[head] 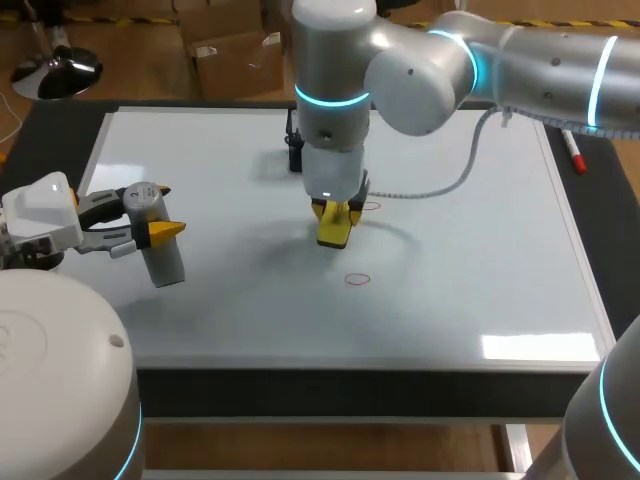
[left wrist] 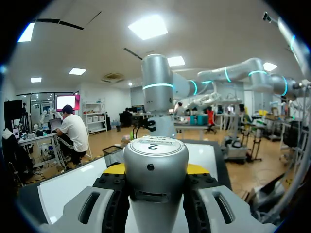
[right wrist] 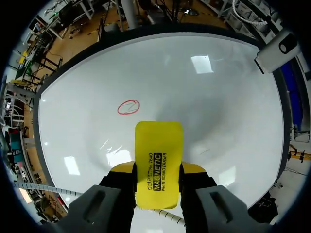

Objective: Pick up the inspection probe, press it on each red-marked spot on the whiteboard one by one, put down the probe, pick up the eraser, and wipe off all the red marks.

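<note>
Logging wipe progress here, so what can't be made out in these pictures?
Head view: whether the eraser touches the whiteboard; its own body hides its underside.
Head view: the red mark beside it, partly hidden by the gripper.
Left wrist view: one end of the probe, cut off at the picture's edge.

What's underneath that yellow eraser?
Bare whiteboard, with one red circle just ahead of the eraser. Any mark directly beneath it is covered.
</note>
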You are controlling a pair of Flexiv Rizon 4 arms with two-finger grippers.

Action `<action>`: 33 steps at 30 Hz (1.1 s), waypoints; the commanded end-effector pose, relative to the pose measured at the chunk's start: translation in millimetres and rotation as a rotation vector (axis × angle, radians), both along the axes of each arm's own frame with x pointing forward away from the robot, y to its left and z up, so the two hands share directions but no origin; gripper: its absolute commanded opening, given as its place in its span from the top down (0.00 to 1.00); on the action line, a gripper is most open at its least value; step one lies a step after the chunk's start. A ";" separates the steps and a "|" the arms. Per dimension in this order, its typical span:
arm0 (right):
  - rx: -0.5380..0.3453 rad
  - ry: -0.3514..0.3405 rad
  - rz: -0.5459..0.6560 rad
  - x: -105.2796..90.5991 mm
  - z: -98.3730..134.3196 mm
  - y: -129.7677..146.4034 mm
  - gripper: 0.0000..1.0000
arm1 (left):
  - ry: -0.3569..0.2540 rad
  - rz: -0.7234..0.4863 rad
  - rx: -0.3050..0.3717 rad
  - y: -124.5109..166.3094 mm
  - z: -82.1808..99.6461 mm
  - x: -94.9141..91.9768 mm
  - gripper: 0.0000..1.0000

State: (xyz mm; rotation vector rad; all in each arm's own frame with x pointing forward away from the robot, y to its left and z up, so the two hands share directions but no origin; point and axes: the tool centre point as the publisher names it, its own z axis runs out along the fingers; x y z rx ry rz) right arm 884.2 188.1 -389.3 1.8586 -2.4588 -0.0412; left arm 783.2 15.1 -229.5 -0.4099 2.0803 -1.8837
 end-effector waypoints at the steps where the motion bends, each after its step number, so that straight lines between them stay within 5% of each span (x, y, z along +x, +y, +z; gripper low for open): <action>1: 0.007 -0.014 -0.015 -3.5 14.2 -19.4 1.00 | -0.001 0.001 0.000 0.3 1.3 -0.3 1.00; 25: 0.003 -0.024 -0.034 -6.8 22.2 -24.2 1.00 | -0.001 0.001 0.000 0.3 1.3 -0.3 1.00; 33: -0.041 -0.031 -0.170 7.6 26.2 -76.2 1.00 | -0.001 0.001 0.000 0.3 1.3 -0.3 1.00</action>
